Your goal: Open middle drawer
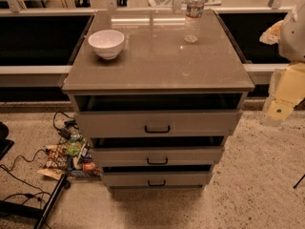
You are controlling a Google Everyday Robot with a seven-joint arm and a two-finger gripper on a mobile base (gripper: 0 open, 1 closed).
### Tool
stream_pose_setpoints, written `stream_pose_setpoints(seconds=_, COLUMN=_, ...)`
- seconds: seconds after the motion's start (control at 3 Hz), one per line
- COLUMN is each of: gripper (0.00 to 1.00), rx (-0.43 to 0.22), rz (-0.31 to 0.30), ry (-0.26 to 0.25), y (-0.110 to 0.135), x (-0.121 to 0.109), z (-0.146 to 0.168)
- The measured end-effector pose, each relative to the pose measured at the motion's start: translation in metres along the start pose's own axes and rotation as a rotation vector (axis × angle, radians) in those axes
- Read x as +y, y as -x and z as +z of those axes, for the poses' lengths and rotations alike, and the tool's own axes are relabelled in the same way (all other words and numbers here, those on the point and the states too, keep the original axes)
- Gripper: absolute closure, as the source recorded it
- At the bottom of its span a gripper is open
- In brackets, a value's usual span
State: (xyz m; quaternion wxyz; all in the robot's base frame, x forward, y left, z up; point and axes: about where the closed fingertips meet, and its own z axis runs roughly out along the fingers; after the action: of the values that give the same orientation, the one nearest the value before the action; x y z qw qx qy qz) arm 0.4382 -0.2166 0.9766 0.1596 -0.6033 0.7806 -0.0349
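Observation:
A grey cabinet [157, 75] with three drawers stands in the middle of the camera view. The middle drawer [190, 155] has a low flat grey front with a small black bar handle [157, 161]. It stands pulled out a little, with a dark gap above its front. The taller top drawer [200, 123] and the low bottom drawer [190, 178] also stand out a little. My gripper [279, 109], on the white and cream arm, hangs at the right edge. It is higher than the top drawer, to the right of the cabinet and apart from it.
A white bowl [106, 43] and a clear water bottle [193, 14] stand on the cabinet top. Snack packets and black cables [69, 154] lie on the speckled floor left of the cabinet. A black stand leg [50, 204] lies at lower left.

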Motion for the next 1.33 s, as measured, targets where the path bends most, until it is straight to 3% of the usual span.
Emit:
stream_pose_setpoints(seconds=0.33, gripper=0.00, rx=-0.001, rz=-0.003, ry=-0.006, y=0.001, x=0.001, z=-0.001)
stream_pose_setpoints(seconds=0.67, gripper=0.00, rx=-0.009, rz=-0.014, ry=-0.001, y=-0.007, x=0.018, z=0.042)
stream_pose_setpoints(seconds=1.33, gripper=0.00, rx=0.000, rz=-0.013, ry=0.022, y=-0.045, x=0.059, z=0.167)
